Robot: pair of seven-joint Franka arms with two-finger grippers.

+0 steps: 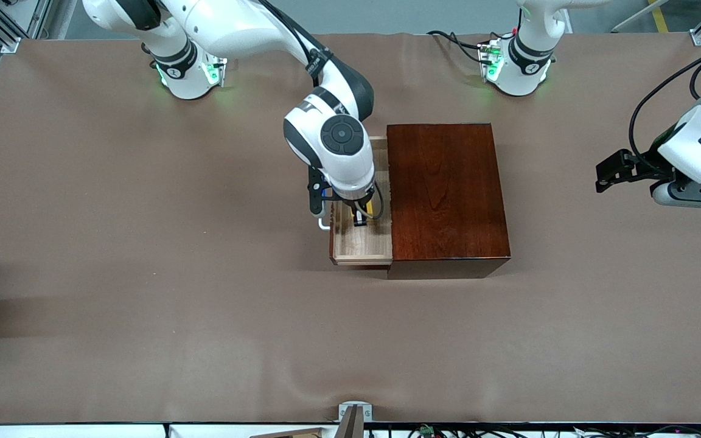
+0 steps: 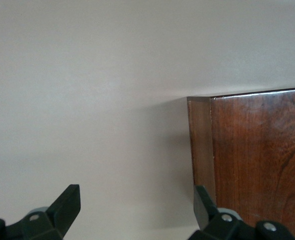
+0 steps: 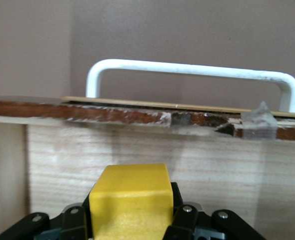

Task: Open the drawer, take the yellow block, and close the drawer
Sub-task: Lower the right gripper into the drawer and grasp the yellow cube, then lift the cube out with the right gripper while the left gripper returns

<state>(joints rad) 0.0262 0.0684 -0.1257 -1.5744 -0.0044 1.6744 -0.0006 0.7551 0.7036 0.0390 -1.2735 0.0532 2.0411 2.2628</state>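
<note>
The drawer [image 1: 359,248] of the dark reddish-brown box [image 1: 448,194] is pulled out toward the right arm's end of the table, showing its pale wood interior. Its white bar handle [image 1: 324,224] also shows in the right wrist view [image 3: 187,70]. My right gripper [image 1: 361,218] reaches down inside the drawer and is shut on the yellow block [image 3: 131,200], which sits between its fingers [image 3: 185,217]. Only a sliver of the block [image 1: 367,209] shows in the front view. My left gripper [image 1: 601,175] waits open and empty over the table at the left arm's end.
The left wrist view shows a corner of the box [image 2: 257,160] and bare brown table cloth [image 2: 87,100] between the open fingers [image 2: 67,202]. The drawer's front wall [image 3: 137,145] stands close in front of the held block. Both arm bases stand along the table's top edge.
</note>
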